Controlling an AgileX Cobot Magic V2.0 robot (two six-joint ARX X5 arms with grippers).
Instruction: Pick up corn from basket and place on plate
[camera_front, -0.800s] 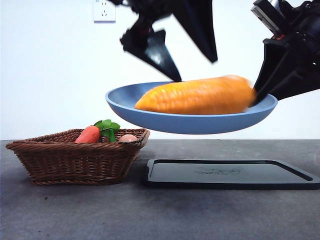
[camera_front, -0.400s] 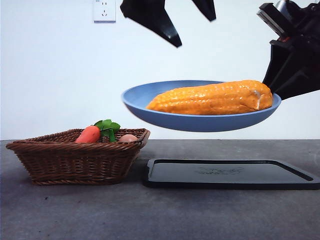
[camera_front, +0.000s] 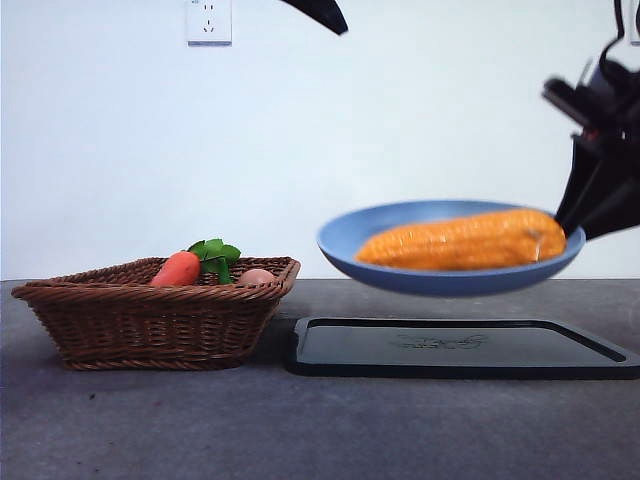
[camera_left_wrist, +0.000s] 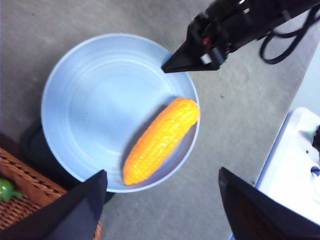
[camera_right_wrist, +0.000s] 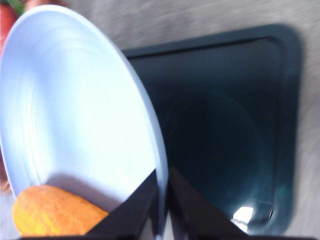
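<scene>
A: Right, starting at the left: the shallow brown woven wicker basket (camera_front: 155, 312) sits on the grey table (camera_front: 320, 430) with only a red-orange carrot with green leaves (camera_front: 182, 267) and a small tan egg-like ball (camera_front: 256, 276) in it. No cob in there, which I read as the pick being done.

B: Next along, the flat black rectangular tray (camera_front: 465, 348) lies beside the basket, nothing on it. Up at the top edge a black tip shows, and I take it for the left gripper (camera_left_wrist: 160, 210). Its wrist view shows the jaws spread wide with nothing between them, high above the plate.

A: And the wide, shallow light-blue round plate (camera_front: 400, 272) hangs in the air above that tray, touching nothing beneath it.

B: Held level enough, I'd say, so the long orange-yellow corn cob (camera_front: 462, 241) lies inside without rolling out. It rests toward the right side of the plate, near the rim.

A: Far right, the right gripper (camera_right_wrist: 162, 195) is pinching that rim, one jaw on each face, clamped tight. That's why the plate floats.

B: Corn is on the plate, then. My guess: what remains is lowering it.
</scene>
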